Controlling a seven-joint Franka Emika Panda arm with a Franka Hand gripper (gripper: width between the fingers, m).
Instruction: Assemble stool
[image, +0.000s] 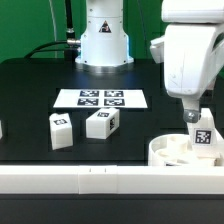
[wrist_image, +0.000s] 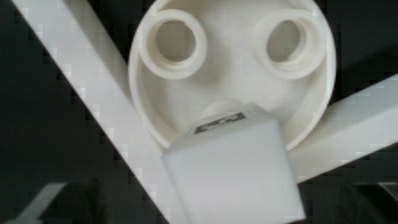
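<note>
What is worrying me is the upright leg (image: 203, 138). It is standing on the seat (image: 165, 152), and I cannot tell whether it is sitting properly in its socket or only resting there. If the gripper (image: 190, 114) is coming down off-centre, one finger could be catching the leg's top and tipping it. It could also be shoving the whole seat along the table (image: 30, 90), since only the border rail (image: 90, 181) at the corner seems to be bracing the disc. A turn given with a skewed hold could, I think, be jamming the leg crooked or spinning the seat with it.

The fingers are standing spread wide, and nothing appears to be clamped between them. In the exterior view the gripper is hanging just above the leg's top, a little toward the exterior view's left. Whether it is touching, I cannot tell. In the wrist view the fingers are showing at the bottom corners. The leg is filling the space nearest the camera, with the seat's two empty holes (wrist_image: 175, 40) beyond it.

The seat is lying at the table's near edge, in the corner at the exterior view's right, against the rail. A loose leg (image: 60, 131) and a second loose leg (image: 102, 123) are sitting nearer the middle, just in front of the marker board (image: 100, 98), well apart from the seat.
</note>
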